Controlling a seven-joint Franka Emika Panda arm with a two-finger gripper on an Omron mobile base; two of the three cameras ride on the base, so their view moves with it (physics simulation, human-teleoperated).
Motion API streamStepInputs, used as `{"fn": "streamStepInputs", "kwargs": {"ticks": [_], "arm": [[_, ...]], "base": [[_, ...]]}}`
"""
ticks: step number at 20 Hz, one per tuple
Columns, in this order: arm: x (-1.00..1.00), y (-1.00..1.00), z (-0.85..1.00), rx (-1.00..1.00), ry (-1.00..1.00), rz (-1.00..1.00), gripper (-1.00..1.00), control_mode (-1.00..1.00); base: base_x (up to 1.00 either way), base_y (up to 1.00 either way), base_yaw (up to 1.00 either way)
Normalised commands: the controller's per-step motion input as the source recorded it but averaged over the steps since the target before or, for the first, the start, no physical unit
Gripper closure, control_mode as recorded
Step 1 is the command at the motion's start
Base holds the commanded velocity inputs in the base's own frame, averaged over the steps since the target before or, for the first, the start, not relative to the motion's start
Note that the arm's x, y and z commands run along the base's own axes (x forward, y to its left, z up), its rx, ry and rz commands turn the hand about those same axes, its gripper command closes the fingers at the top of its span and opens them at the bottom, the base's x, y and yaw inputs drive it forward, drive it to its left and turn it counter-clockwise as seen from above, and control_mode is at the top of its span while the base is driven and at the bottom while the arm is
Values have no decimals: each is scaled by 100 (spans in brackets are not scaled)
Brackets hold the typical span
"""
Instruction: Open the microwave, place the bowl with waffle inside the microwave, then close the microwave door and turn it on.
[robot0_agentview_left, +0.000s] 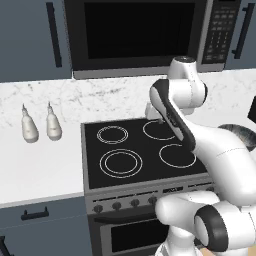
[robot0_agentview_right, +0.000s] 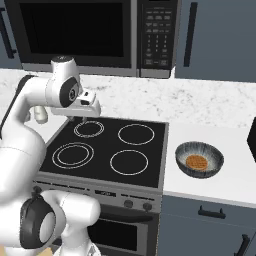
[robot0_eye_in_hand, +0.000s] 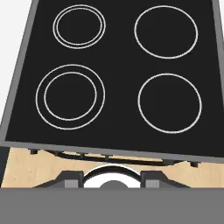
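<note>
The microwave (robot0_agentview_left: 140, 32) (robot0_agentview_right: 75, 30) hangs above the stove. The microwave door (robot0_agentview_right: 70, 35) is shut, and a black keypad strip (robot0_agentview_right: 156, 37) runs down its right side. On the white counter right of the stove stands the ribbed grey-blue bowl (robot0_agentview_right: 183, 152) with the golden waffle (robot0_agentview_right: 196, 161) lying in it. My gripper (robot0_agentview_right: 75, 118) (robot0_eye_in_hand: 111, 181) hovers high over the cooktop's front middle, pointing down, well left of the bowl and below the microwave. In the hand view its fingertips (robot0_eye_in_hand: 72, 179) stand apart with nothing between them.
The black four-burner cooktop (robot0_agentview_left: 140, 150) (robot0_eye_in_hand: 113, 65) lies under the hand, with oven knobs along its front. Two pale bottles (robot0_agentview_left: 29, 127) (robot0_agentview_left: 53, 125) stand on the left counter. A dark object (robot0_agentview_right: 252, 140) sits at the right edge. Blue-grey cabinets flank the microwave.
</note>
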Motion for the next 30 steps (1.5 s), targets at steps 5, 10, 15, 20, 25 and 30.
{"fn": "streamStepInputs", "kwargs": {"ticks": [5,10,15,20,25,30], "arm": [[-54,-5,0,0,-16,0,-100,-100],[-57,-40,4,4,-53,0,-100,-100],[-3,-100,62,16,-44,0,-100,-100],[0,-60,89,10,-37,-1,-100,-100],[0,-14,99,0,-35,-3,-100,-100],[0,4,60,-2,-20,-11,-100,-100]], "base": [[0,0,0],[0,0,0],[0,0,0],[0,0,0],[0,0,0],[0,0,0]]}}
